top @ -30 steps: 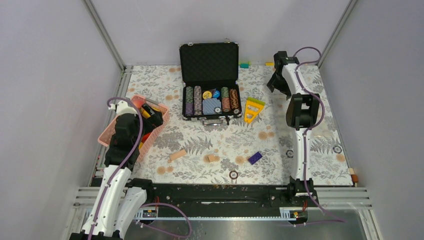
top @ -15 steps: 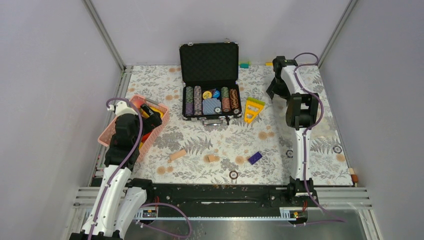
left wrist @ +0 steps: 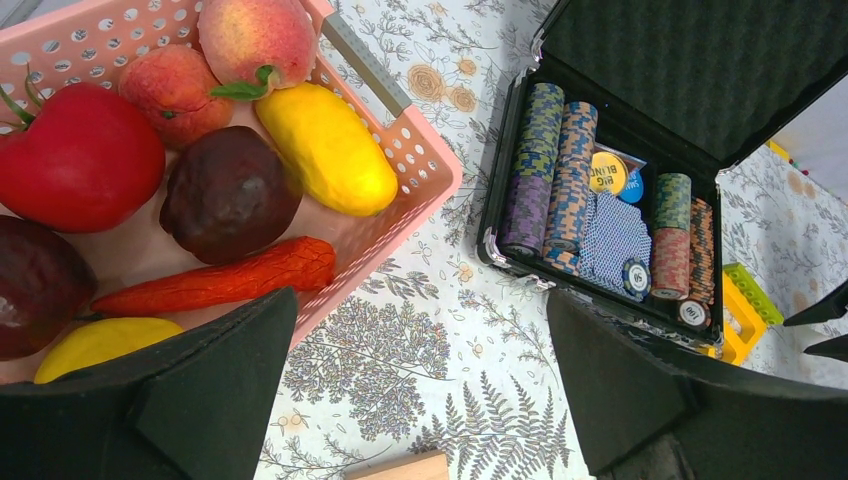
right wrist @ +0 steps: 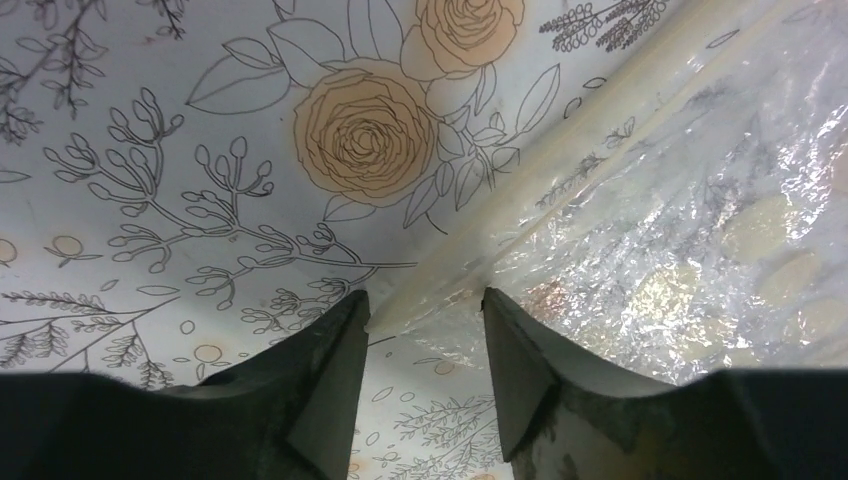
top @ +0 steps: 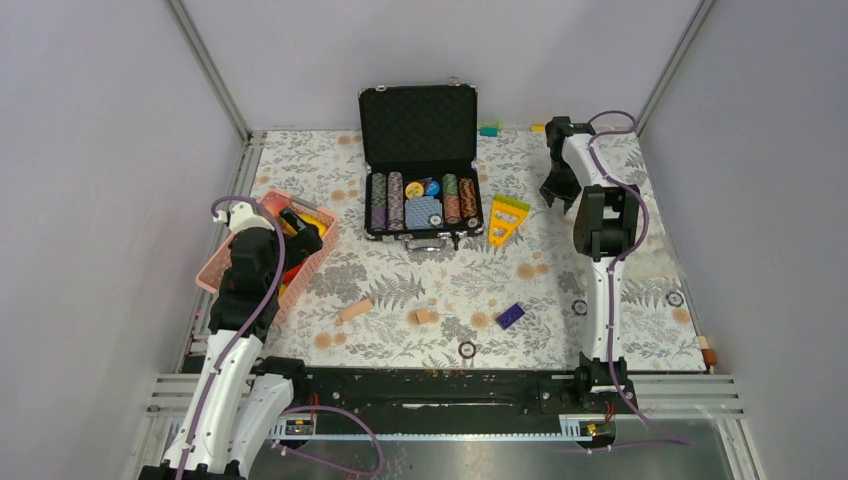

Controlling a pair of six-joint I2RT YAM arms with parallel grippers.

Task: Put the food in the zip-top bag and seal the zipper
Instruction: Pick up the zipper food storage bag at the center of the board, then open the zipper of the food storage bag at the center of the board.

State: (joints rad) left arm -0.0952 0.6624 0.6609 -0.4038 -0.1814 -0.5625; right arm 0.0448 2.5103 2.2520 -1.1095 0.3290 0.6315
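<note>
The food lies in a pink basket (left wrist: 420, 150) at the left: a red fruit (left wrist: 80, 160), two peaches (left wrist: 255, 35), two yellow fruits (left wrist: 325, 145), two dark plums (left wrist: 230, 195) and an orange carrot (left wrist: 220, 280). My left gripper (left wrist: 422, 300) hangs open over the basket's right rim, holding nothing. At the far right, my right gripper (right wrist: 420, 300) points down at the table. A corner of the clear zip-top bag (right wrist: 680, 200) lies between its half-narrowed fingers. The zipper (right wrist: 560, 160) runs from that corner up to the right. A gap still shows between the fingers.
An open black case of poker chips (top: 420, 170) stands at the back centre. A yellow triangle toy (top: 507, 220) lies beside it. A purple block (top: 510, 316) and two tan wooden blocks (top: 355, 310) lie near the front. Small blocks (top: 488, 129) sit at the back edge.
My right gripper has dropped toward the table at the bag's corner, and its jaws have narrowed from wide open to about half. The left arm has not moved.
</note>
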